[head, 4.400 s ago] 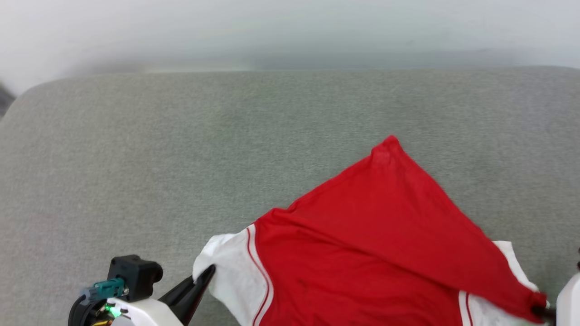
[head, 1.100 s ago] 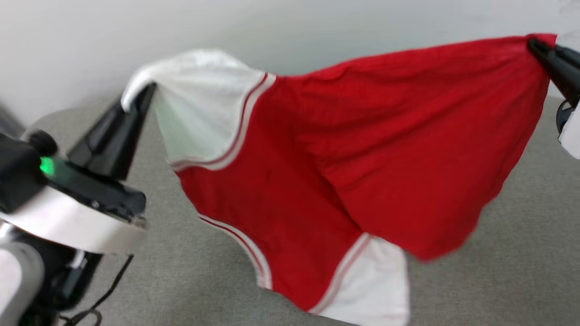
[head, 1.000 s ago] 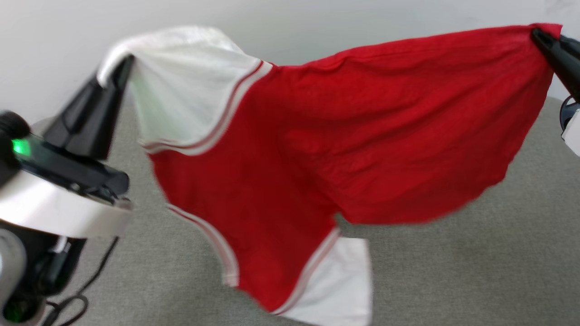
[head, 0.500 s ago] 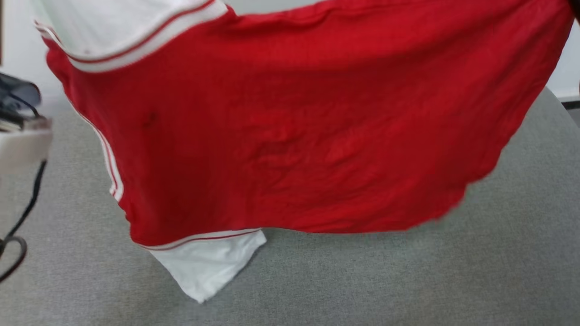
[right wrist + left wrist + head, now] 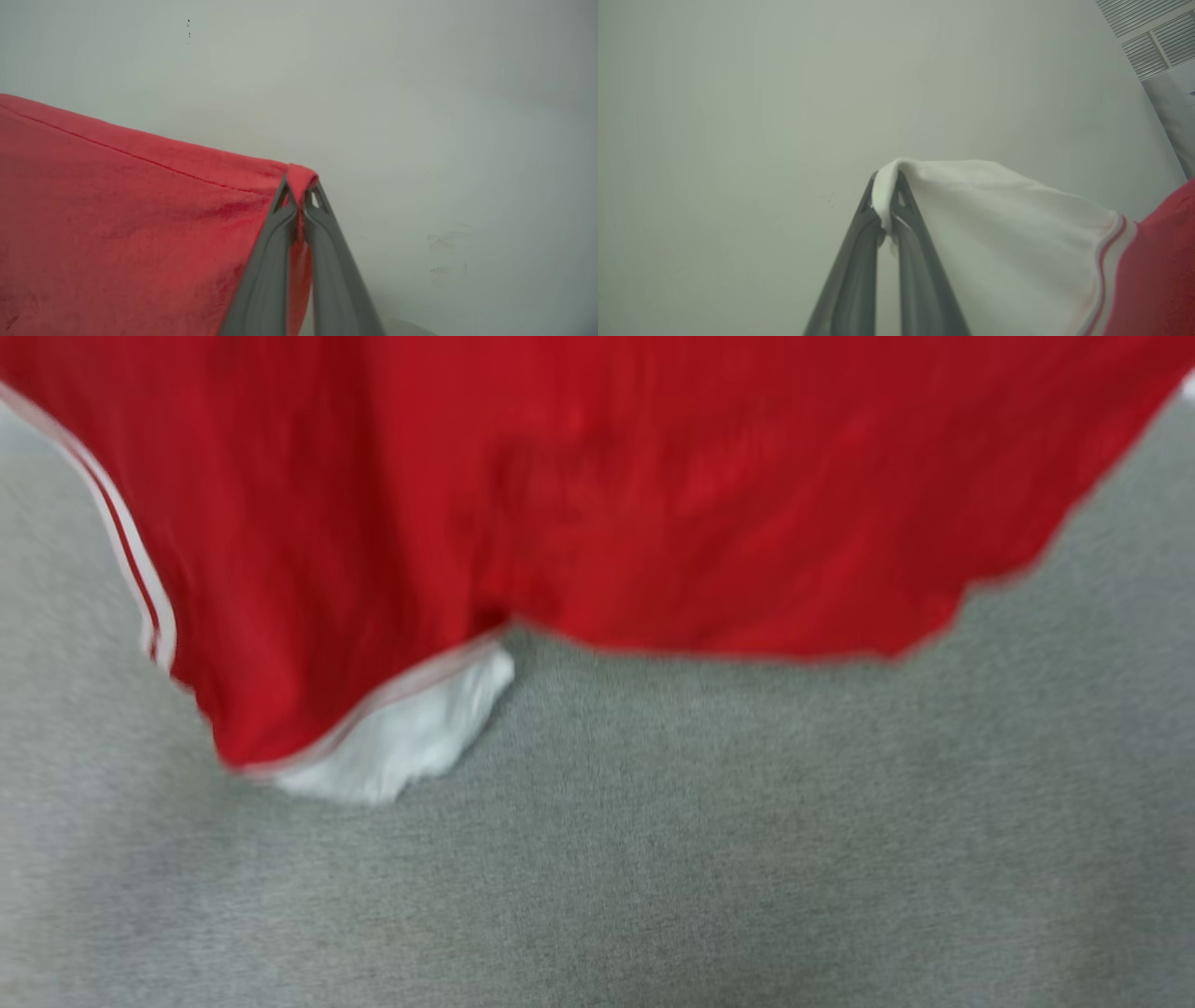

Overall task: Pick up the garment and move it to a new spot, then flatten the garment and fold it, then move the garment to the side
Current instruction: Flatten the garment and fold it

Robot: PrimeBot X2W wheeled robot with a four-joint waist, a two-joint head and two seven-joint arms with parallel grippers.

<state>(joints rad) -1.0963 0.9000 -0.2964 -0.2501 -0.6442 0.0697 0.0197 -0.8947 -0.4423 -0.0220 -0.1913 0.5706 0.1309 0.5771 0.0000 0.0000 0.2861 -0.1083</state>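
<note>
Right now the red jersey T-shirt with white short sleeves (image 5: 597, 485) is hanging in the air above the grey cloth-covered table (image 5: 653, 849), spreading across the whole top of the head view. The left hand (image 5: 887, 205) is pinching the edge of one white sleeve (image 5: 994, 224), with its two long dark fingers (image 5: 852, 275) closed tight on a small fold of the cloth, and the fabric is trailing away to that view's right into the red body. The right hand (image 5: 299, 191) is likewise clamping down on a red corner of the shirt, where a stitched hem (image 5: 140, 156) is running up to its fingertips. Both hands are pointing toward a plain pale wall (image 5: 738, 93), and a slatted vent (image 5: 1148, 37) is showing at the upper right of the left wrist view. In the head view the other white sleeve (image 5: 401, 747) is dangling lowest, at the lower left, and a red-and-white stripe trim (image 5: 140, 588) is running down the shirt's left edge. That view is blurring, so whether the sleeve is touching the table cannot be told.
</note>
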